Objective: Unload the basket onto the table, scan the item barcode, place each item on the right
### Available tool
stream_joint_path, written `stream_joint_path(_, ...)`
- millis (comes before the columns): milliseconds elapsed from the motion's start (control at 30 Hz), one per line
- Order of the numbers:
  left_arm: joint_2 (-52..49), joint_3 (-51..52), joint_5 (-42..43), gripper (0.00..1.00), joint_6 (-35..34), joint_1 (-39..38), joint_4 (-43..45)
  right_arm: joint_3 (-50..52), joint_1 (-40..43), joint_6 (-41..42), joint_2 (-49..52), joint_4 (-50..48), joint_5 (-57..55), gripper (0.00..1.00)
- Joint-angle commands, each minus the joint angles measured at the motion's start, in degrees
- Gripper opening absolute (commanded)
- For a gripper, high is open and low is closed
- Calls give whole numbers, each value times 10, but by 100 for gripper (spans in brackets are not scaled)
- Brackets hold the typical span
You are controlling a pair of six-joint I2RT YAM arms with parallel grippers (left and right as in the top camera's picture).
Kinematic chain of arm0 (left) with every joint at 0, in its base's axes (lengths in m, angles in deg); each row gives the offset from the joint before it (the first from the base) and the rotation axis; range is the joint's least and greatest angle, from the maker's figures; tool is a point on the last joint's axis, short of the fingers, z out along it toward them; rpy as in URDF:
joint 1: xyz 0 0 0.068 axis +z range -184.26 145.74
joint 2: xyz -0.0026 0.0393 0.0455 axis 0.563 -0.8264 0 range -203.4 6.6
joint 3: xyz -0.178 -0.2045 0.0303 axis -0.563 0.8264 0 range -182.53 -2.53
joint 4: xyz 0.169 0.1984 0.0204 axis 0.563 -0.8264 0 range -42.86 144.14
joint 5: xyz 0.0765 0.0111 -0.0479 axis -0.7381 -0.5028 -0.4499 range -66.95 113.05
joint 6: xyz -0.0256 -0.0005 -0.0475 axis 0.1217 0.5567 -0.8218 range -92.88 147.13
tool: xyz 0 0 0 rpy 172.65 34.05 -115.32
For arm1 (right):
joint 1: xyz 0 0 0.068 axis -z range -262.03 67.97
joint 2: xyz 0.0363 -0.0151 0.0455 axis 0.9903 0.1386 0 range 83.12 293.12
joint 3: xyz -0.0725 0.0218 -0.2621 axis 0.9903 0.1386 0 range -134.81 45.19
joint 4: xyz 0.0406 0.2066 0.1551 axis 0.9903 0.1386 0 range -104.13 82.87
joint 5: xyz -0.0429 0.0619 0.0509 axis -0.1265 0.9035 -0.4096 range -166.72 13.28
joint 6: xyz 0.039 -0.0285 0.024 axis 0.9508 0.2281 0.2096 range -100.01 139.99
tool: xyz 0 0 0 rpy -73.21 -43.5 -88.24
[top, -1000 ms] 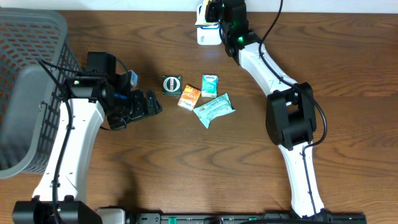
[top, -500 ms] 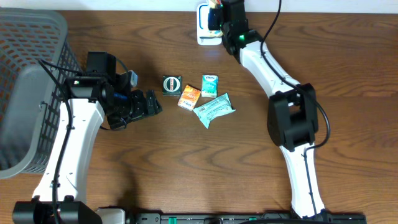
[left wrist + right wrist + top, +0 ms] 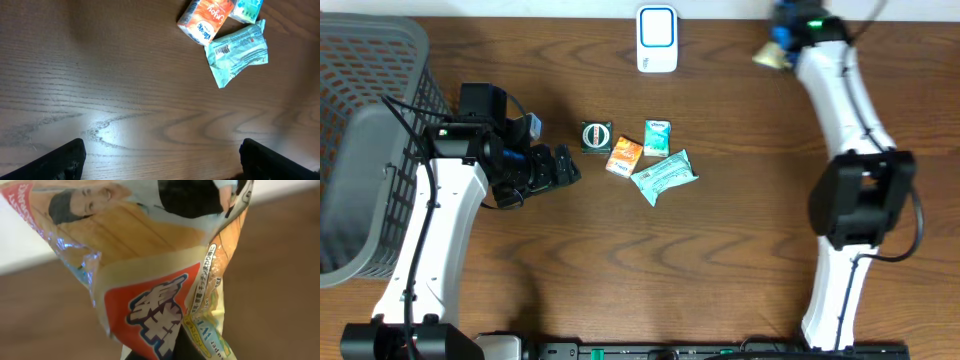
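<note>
At the right wrist, printed cleaning-cloth packet (image 3: 150,280) in the clamped right pincer (image 3: 776,48), overhead a blur; left pincer (image 3: 162,160) agape.

Cleaning-cloth packet (image 3: 150,280) — bold white Japanese characters on red panel, orange pack (image 3: 205,22) — slanted white lettering, unreadable.

the right gripper (image 3: 779,42) holds a cleaning-cloth packet (image 3: 767,57), well apart from the white scanner (image 3: 657,38).
</note>
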Motion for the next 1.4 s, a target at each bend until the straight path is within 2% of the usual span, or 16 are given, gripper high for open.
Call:
stream_joint_path(0, -4, 1, 3, 98, 8, -1, -2, -7, 54, -72, -9, 31, -26, 1)
stream_joint_path(133, -4, 1, 3, 98, 8, -1, -2, -5, 124, -149, -7, 76, -24, 1)
stream_joint_path(167, -4, 1, 3, 98, 8, -1, -2, -3, 139, -158, -7, 82, -24, 5)
stream_joint_path(200, -4, 1, 3, 98, 8, -1, -2, -2, 153, -160, -6, 85, -22, 17)
stream_joint_path(267, -4, 1, 3, 98, 8, -1, -2, 1, 181, -159, -4, 93, -2, 49)
stream_joint_path(300, -4, 1, 3, 98, 8, -1, -2, 1, 192, -159, -3, 97, 19, 82)
stream_joint_path(333, -4, 1, 3, 98, 8, -1, -2, 1, 201, -159, -2, 103, 44, 99)
stream_joint_path(433, -4, 1, 3, 98, 8, -1, -2, 1, 222, -147, -1, 120, 140, 100)
stream_joint_path(600, -4, 1, 3, 98, 8, -1, -2, 1, 223, -131, -1, 139, 304, 97)
stream_joint_path(667, -4, 1, 3, 98, 8, -1, -2, 1, 216, -131, -1, 146, 363, 87)
stream_joint_path(733, -4, 1, 3, 98, 8, -1, -2, 1, 205, -131, -1, 156, 401, 68)
stream_joint_path(800, -4, 1, 3, 98, 8, -1, -2, 1, 191, -132, -1, 163, 392, 39)
stream_joint_path(867, -4, 1, 3, 98, 8, -1, -2, 1, 179, -132, -1, 166, 358, 17)
stream_joint_path(933, -4, 1, 3, 98, 8, -1, -2, 4, 168, -131, -1, 162, 305, 2)
stream_joint_path(1067, -4, 1, 3, 98, 8, -1, -2, 28, 156, -131, -1, 132, 229, 1)
stream_joint_path(1367, -4, 1, 3, 98, 8, -1, -2, 170, 174, -134, -1, 11, 206, 1)
